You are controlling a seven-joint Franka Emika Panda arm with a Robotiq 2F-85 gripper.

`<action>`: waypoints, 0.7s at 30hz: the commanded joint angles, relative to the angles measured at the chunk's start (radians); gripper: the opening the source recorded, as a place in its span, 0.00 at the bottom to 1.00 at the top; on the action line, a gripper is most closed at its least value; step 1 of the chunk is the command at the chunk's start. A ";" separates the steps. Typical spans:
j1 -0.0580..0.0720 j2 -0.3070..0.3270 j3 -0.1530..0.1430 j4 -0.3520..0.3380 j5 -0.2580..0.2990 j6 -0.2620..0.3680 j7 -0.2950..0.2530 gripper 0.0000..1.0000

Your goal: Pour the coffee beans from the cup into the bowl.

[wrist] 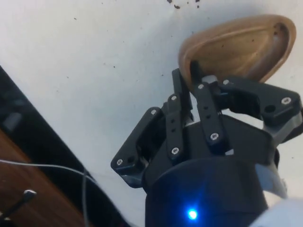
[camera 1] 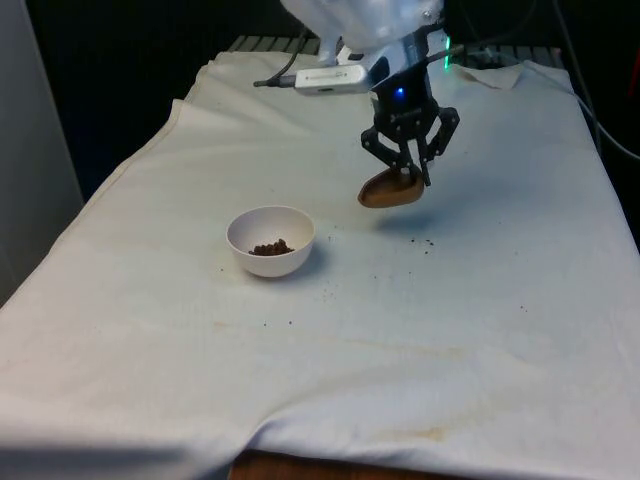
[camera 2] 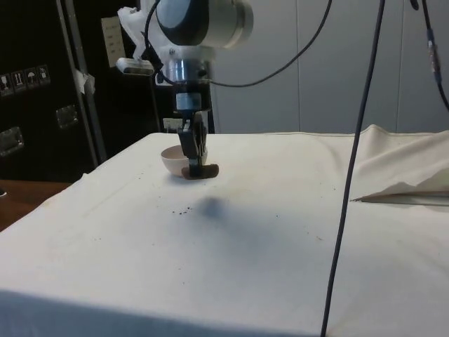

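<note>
Jaws of gripper [camera 1: 408, 172] pinched shut on rim of wooden cup [camera 1: 391, 189], tilted, aloft mid-table; bowl [camera 1: 270, 240] held beans; pour apparently done, setting cup down judged next

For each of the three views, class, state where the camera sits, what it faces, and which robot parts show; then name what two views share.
Front: across the table; black two-finger gripper pinching brown wooden cup, white bowl of beans.
Side: beside the table; arm, gripper.
Wrist: on the arm; fingers clamping the cup's empty rim.
Front and side share the bowl.
</note>
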 commanded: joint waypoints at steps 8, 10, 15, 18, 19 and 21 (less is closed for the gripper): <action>0.010 0.001 0.018 -0.005 -0.102 0.027 0.101 0.00; 0.000 -0.001 0.028 -0.001 -0.101 0.010 0.097 0.00; 0.006 0.009 0.035 -0.004 -0.173 0.041 0.163 0.00; 0.009 0.008 0.036 -0.005 -0.200 0.050 0.184 0.00; 0.009 0.008 0.037 -0.006 -0.209 0.052 0.191 0.00; 0.010 0.008 0.038 -0.006 -0.218 0.057 0.199 0.00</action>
